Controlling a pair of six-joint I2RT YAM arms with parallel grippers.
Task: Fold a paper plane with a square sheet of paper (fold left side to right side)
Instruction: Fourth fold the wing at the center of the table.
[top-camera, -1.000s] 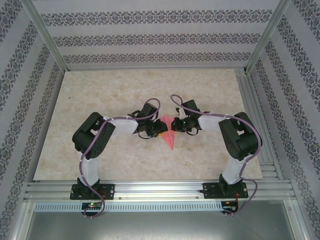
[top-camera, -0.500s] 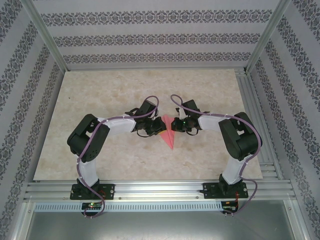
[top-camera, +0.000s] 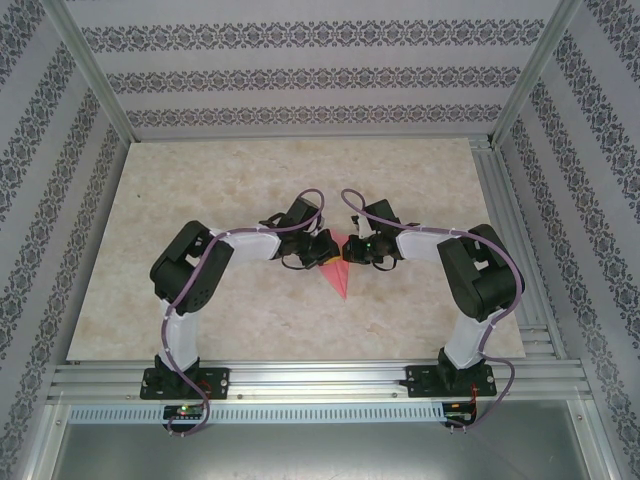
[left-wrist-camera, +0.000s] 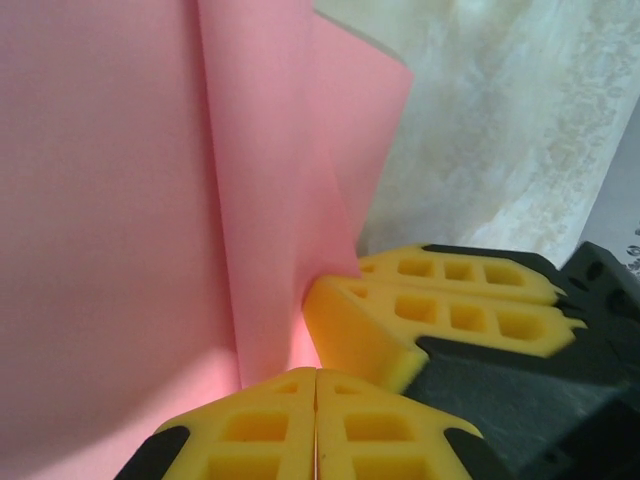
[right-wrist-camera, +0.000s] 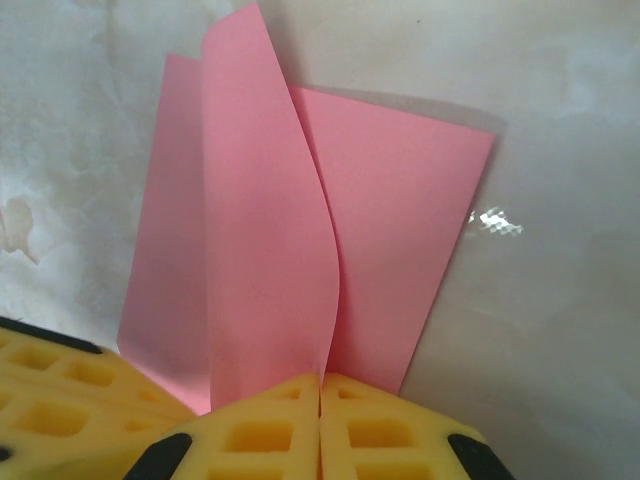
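Note:
The pink-red square sheet of paper lies mid-table, folded to a narrow dart with its point toward the arms. My left gripper and right gripper meet tip to tip at its wide far end. In the right wrist view a raised flap of the paper runs down into my right gripper, whose pads are shut on it. In the left wrist view a standing fold of the paper reaches my left gripper, pads pressed together at its lower edge. The right gripper's yellow fingers sit just beside them.
The paper rests on a pale marble-look table. An aluminium frame rail runs along the near edge and posts stand at the corners. Patterned walls close in the back and sides.
My left gripper closed and slid right against the paper's wide end, its elbow swinging back in. The right arm held still, shut on the flap.

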